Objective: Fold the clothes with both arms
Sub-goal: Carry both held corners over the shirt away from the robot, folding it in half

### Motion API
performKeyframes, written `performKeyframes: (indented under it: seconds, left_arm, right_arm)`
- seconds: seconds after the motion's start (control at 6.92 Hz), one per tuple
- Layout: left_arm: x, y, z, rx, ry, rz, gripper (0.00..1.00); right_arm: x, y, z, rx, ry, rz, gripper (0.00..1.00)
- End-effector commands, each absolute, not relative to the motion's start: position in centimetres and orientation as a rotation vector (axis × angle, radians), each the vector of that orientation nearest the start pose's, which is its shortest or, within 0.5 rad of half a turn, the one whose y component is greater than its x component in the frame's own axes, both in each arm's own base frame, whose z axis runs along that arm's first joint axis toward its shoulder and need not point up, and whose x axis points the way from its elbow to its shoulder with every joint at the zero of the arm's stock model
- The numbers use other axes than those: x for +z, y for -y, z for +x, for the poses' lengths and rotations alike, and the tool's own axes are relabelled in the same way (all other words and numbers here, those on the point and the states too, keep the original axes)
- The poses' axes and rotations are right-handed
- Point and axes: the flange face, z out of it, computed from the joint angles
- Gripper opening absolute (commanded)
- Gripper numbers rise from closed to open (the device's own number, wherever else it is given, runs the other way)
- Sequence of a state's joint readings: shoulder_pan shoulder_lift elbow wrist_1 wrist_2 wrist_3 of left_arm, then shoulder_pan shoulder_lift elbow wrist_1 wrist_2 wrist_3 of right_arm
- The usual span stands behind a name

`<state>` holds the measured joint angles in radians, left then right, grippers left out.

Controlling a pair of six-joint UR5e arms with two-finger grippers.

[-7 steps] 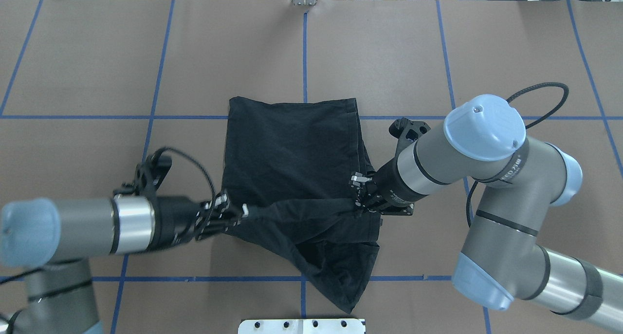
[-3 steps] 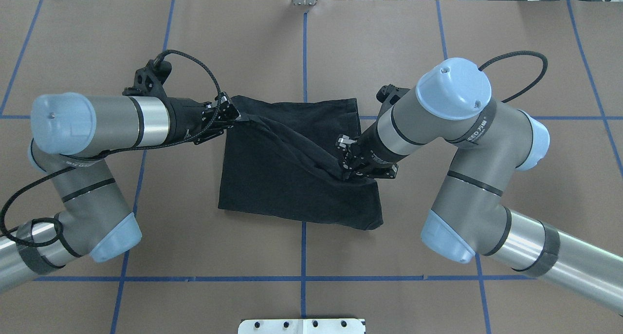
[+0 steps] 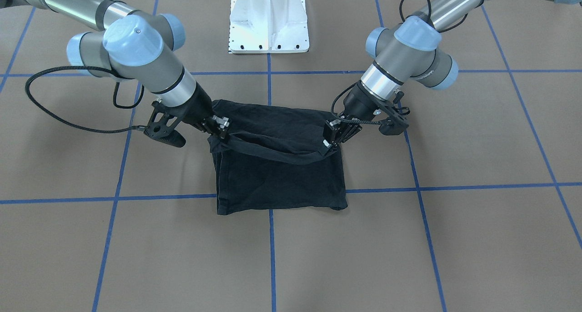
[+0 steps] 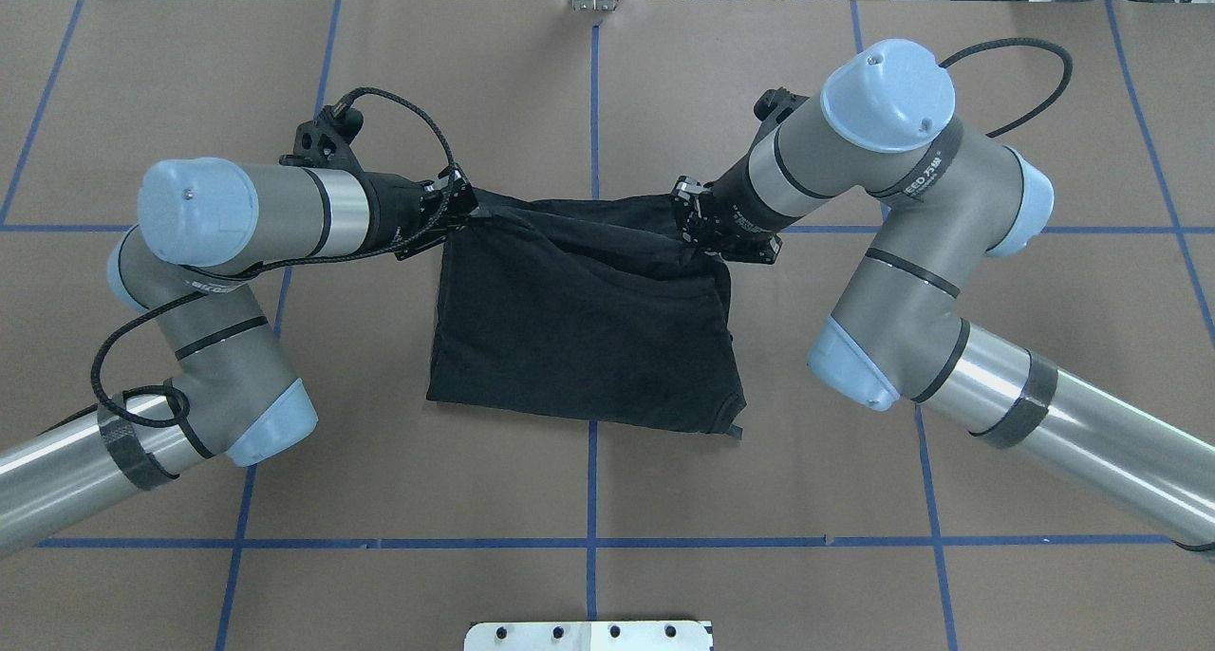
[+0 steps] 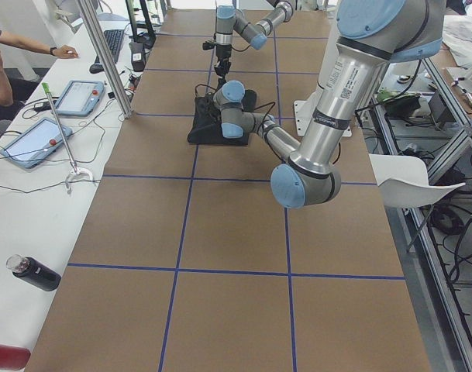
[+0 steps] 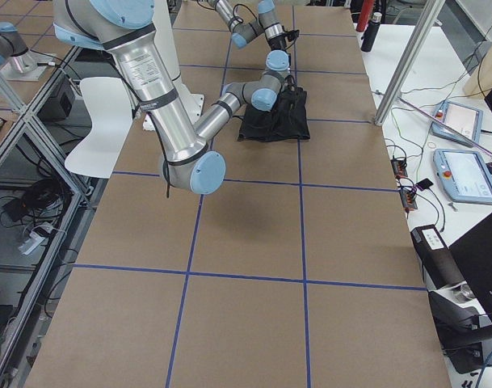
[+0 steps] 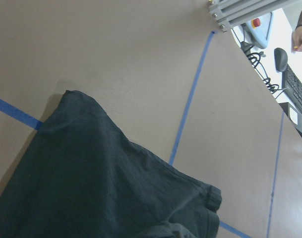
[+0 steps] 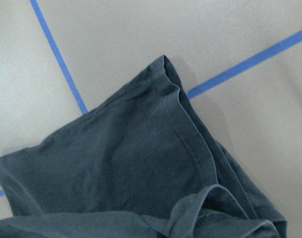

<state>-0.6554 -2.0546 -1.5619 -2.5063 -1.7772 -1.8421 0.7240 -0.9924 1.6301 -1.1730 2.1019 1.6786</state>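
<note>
Overhead exterior: I see the black T-shirt (image 4: 579, 338) mid-frame, left gripper (image 4: 467, 212) and right gripper (image 4: 691, 226) both clamped on its lifted edge; the right is now about level with the left.

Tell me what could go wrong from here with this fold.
1. The held edge sags in a slack band between the left gripper and right gripper, so on release it may land creased on the T-shirt instead of flat.
2. A corner pokes out of the lower layers at the robot's near right, so the fold could end up skewed.
</note>
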Motion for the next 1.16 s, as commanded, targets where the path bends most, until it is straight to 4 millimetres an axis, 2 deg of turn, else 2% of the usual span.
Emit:
performKeyframes:
  seconds: [0.0,0.14,0.43,0.87,1.01]
  left_arm:
    - [28.3,49.7,46.2,-0.62,-1.437,0.102,0.0]
    - [28.3,49.7,46.2,-0.62,-1.438,0.105,0.0]
    - [28.2,50.0,45.9,-0.626,-1.438,0.111,0.0]
    - [29.3,50.9,46.9,-0.645,-1.412,0.111,0.0]
    - [29.1,51.0,46.8,-0.657,-1.416,0.107,0.0]
  right_arm:
    - [23.2,53.4,-45.4,0.486,1.129,-0.132,0.0]
    - [22.5,54.4,-46.3,0.493,1.125,-0.127,0.0]
    - [23.4,55.0,-47.0,0.508,1.104,-0.119,0.0]
    - [24.6,55.5,-47.5,0.519,1.081,-0.126,0.0]
    - [24.9,55.8,-47.8,0.524,1.073,-0.13,0.32]
